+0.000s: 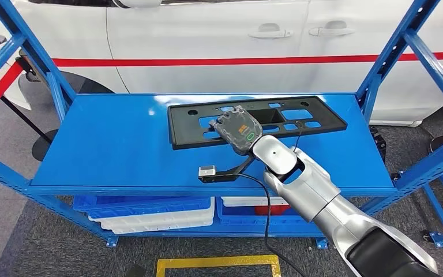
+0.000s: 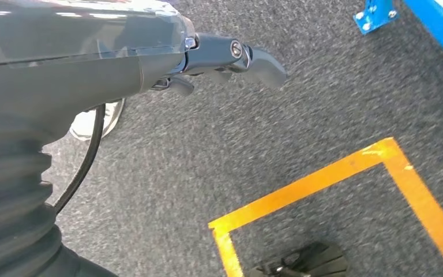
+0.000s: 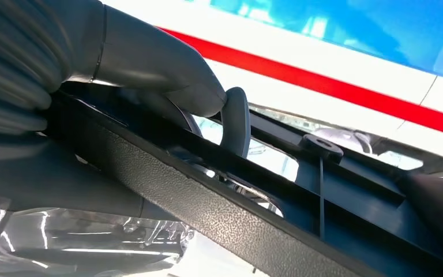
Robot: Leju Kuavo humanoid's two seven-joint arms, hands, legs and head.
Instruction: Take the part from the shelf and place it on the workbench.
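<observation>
Gripping the black part [image 1: 277,118] lengthwise across the shelf [image 1: 109,144], right robot hand [image 1: 237,130].

Black part [image 1: 254,118]: plastic, matt; right wrist view shows fine pebbled grain on its edge [image 3: 219,222]. Shelf [image 1: 109,144]: painted blue metal, smooth, slight sheen, glossy reflections in the right wrist view. Right hand [image 1: 237,130]: grey, back covered in clear, glossy, wrinkled film; thumb [image 3: 167,69] smooth rubbery grey plastic, ribbed cover soft-looking. Right arm [image 1: 323,202]: silver, satin gloss, black matt lower section. Left hand [image 2: 231,57]: dark smooth plastic fingers, clear glossy film over the back. Floor [image 2: 300,121]: grey carpet, rough, speckled; yellow tape [image 2: 323,179] smooth, scuffed. Car [image 1: 207,34]: white glossy paint, red stripe. Bins [image 1: 150,210] below: blue and white plastic.
</observation>
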